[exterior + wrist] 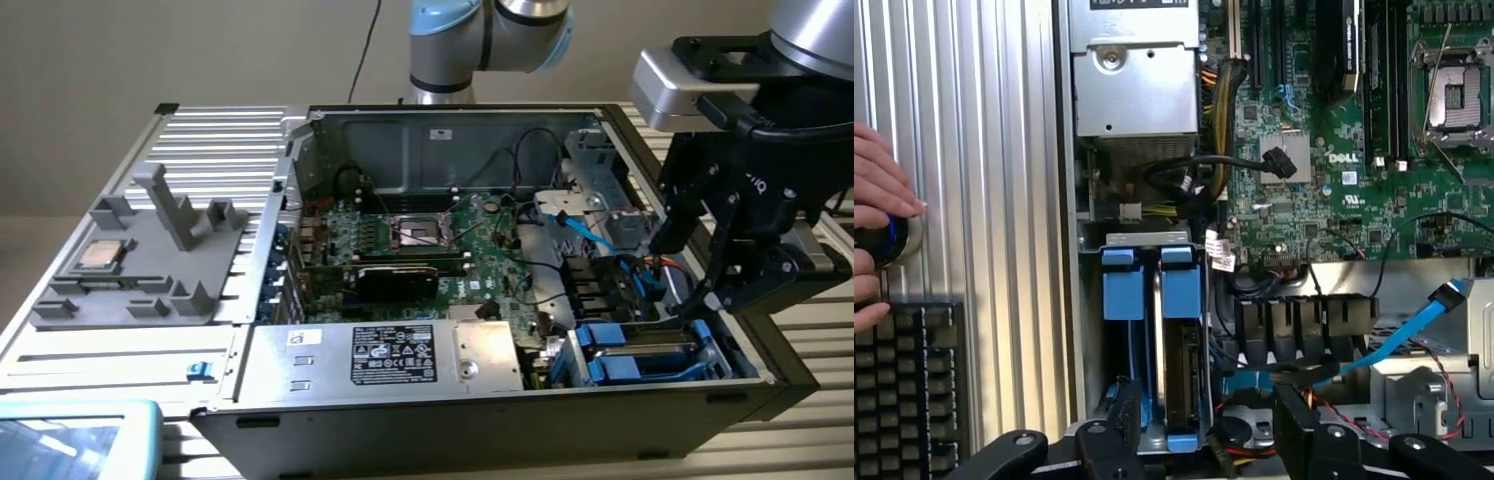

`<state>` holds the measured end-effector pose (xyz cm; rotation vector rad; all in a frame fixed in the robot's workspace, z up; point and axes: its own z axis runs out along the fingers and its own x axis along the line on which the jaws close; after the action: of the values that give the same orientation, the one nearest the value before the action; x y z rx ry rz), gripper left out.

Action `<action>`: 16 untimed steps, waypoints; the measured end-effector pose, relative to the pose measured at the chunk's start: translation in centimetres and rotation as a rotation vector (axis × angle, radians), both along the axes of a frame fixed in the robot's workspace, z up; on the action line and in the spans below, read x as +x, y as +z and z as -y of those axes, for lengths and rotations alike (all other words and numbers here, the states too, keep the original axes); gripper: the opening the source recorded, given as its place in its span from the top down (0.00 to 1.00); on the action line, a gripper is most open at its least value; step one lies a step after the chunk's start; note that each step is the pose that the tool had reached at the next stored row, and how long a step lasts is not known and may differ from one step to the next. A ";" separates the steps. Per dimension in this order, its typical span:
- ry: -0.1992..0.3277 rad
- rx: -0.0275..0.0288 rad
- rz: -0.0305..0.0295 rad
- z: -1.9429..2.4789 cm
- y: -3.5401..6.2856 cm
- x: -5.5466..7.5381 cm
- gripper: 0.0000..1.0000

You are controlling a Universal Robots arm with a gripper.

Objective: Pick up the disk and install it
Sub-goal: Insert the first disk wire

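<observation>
Hovers over the disk (1181,360), probably already seated in the drive bay (1144,238); holds nothing, fingers (1294,425) wide open.

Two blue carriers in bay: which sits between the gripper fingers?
The blue carrier nearer the motherboard; the other carrier, by the case wall, sits under one finger.

You are looking at a black gripper (701,268) and a black case (467,435), inside which the disk (621,365) shows a bright blue frame around silver-grey metal. The motherboard (454,250) is green, and the silver box (307,355) beside it carries a black label (391,355) with white print. On the pale, ribbed table (200,130) you have a plain grey tray (134,285); the arm's joint cover (447,25) is light blue.
</observation>
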<state>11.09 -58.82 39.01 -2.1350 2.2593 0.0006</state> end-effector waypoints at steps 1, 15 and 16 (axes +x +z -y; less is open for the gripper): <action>0.000 0.0001 -0.0001 -0.01 -0.01 0.1 0.36; -0.009 0.0000 -0.0003 -1.42 -0.80 2.6 0.36; -0.009 0.0001 -0.0003 -1.63 -0.94 2.7 0.36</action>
<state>13.84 -57.19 38.07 -2.1252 2.2688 0.0008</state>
